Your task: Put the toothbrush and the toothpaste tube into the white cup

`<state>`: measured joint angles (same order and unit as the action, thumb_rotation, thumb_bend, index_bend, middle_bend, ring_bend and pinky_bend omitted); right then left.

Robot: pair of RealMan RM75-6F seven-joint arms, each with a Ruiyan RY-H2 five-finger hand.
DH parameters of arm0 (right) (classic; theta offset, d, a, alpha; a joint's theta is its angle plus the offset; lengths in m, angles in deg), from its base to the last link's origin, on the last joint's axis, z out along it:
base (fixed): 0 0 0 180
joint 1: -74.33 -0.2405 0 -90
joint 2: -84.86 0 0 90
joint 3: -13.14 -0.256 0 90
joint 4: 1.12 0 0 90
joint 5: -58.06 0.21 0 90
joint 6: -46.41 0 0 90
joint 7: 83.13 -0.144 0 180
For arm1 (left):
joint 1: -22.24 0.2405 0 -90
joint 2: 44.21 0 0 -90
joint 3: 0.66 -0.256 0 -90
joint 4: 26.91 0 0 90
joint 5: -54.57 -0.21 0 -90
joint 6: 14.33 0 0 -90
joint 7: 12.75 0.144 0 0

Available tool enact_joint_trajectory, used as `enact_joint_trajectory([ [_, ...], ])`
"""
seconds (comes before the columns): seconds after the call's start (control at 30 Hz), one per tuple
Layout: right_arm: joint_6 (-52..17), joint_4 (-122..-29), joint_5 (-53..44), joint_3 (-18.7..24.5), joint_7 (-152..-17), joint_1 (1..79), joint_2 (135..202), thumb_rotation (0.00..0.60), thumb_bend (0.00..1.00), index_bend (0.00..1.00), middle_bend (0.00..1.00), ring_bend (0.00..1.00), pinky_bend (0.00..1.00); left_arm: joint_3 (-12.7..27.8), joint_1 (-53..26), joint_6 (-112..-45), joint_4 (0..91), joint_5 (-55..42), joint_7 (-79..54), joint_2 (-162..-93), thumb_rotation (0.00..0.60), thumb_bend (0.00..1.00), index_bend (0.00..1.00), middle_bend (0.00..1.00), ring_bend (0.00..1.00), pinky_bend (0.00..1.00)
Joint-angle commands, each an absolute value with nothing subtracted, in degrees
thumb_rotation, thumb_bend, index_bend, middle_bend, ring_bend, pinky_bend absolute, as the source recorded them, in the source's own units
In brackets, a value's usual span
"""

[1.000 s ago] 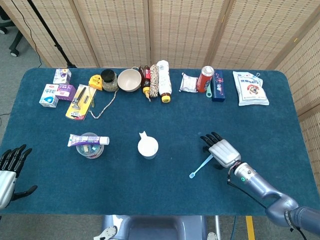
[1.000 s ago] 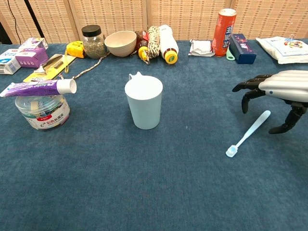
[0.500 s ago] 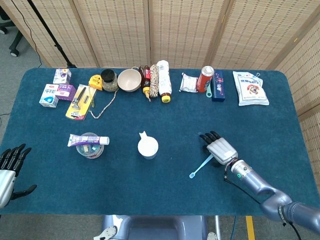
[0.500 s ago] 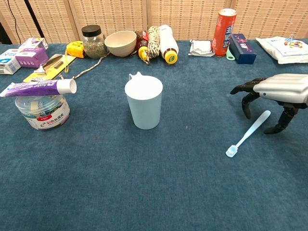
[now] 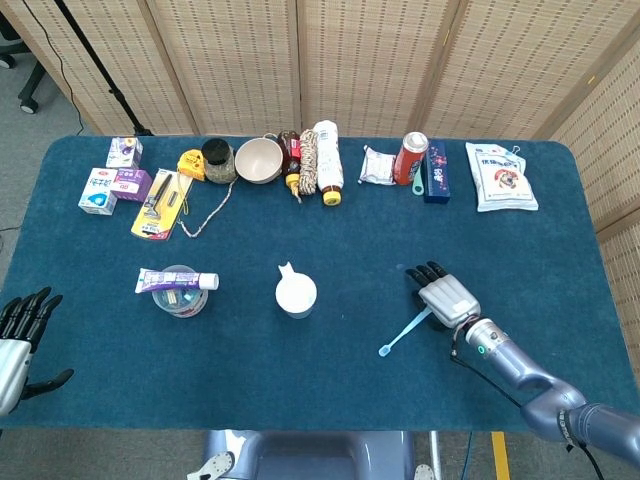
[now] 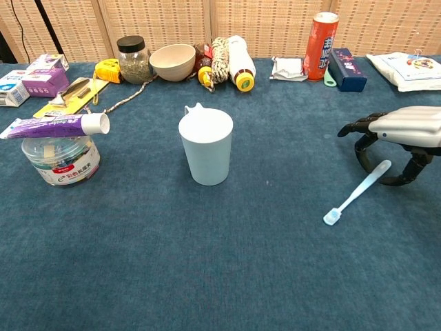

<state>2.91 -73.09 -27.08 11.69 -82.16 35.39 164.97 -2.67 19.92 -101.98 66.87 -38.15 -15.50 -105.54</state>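
Observation:
The white cup stands upright mid-table. The purple-and-white toothpaste tube lies across the lid of a round clear tub to the cup's left. The light-blue toothbrush lies flat on the cloth to the cup's right, head toward me. My right hand hovers palm-down over the handle's far end, with finger and thumb closed together around it. My left hand hovers with fingers spread at the table's near left edge, holding nothing.
Along the back edge stand boxes, a razor pack, a jar, a bowl, bottles, a red can, a dark blue box and a packet. A cord trails forward from the jar.
My right hand has drifted slightly right and lowered, its fingers and thumb curling closer around the handle's end. The toothbrush's handle end has shifted slightly right; the cup and the tube have not moved.

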Motion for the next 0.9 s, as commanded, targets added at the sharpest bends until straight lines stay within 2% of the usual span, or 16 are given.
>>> enact_joint_trajectory([
  [0.03, 3.2, -73.0, -26.6, 11.9, -81.9, 35.4, 164.9, 0.6, 0.36, 0.51, 0.08, 0.0, 0.0, -2.7, 19.9, -102.0, 66.9, -38.2, -15.4, -105.6, 0.6, 0.01, 0.0, 0.0, 0.0, 0.0],
  [0.33, 3.1, -73.1, -26.2, 12.3, -82.1, 35.4, 164.9, 0.6, 0.36, 0.5, 0.08, 0.0, 0.0, -2.7, 19.9, -101.8, 67.0, -38.2, -15.0, -105.7, 0.6, 0.01, 0.0, 0.0, 0.0, 0.0],
  [0.6, 3.3, -72.5, -25.8, 12.7, -82.1, 35.2, 165.6, 0.6, 0.38, 0.59, 0.1, 0.0, 0.0, -2.7, 19.9, -102.0, 67.1, -38.1, -15.1, -105.6, 0.6, 0.01, 0.0, 0.0, 0.0, 0.0],
  [0.9, 1.5, -72.0, -26.3, 13.1, -83.3, 36.0, 165.6, 0.6, 0.44, 0.63, 0.12, 0.0, 0.0, -2.7, 19.8, -101.9, 67.0, -38.2, -15.3, -105.6, 0.6, 0.01, 0.0, 0.0, 0.0, 0.0],
])
